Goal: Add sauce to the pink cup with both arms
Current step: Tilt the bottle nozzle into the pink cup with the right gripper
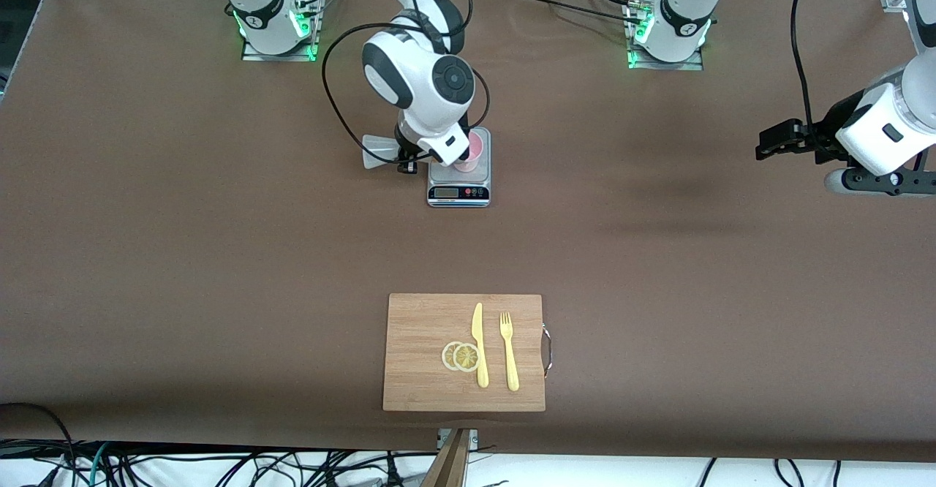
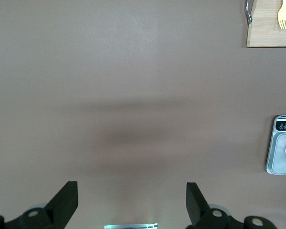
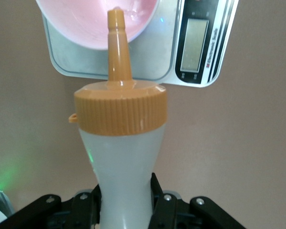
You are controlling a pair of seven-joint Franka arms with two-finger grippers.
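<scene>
Gripping the sauce bottle [image 3: 121, 157] around its narrow waist, the right gripper [image 3: 125, 200] is hovering just beside the kitchen scale [image 1: 458, 180], its fingers [image 3: 157, 202] pressing in on both sides of the whitish body. Only the right wrist view is showing this grip plainly: the orange nozzle is tilting toward the pink cup [image 3: 95, 21], its tip lying over the cup's rim. From the front view the right arm's wrist is covering most of this, leaving the bottle's base [image 1: 380, 152] sticking out sideways toward the right arm's end of the table and part of the cup [image 1: 472, 152] sitting on the scale's platform. Whether sauce is coming out is hard to tell.

Nearer the front camera than the scale, a wooden cutting board [image 1: 424, 326] is carrying two lemon slices [image 1: 461, 356], a yellow knife [image 1: 479, 344] and a yellow fork [image 1: 509, 350].

Toward the left arm's end of the table, well apart from the scale, the left gripper [image 1: 768, 145] is waiting over bare tabletop. The left wrist view is showing its fingers [image 2: 64, 202] spread wide with nothing between them, and the scale [image 2: 279, 157] at the frame's edge.
</scene>
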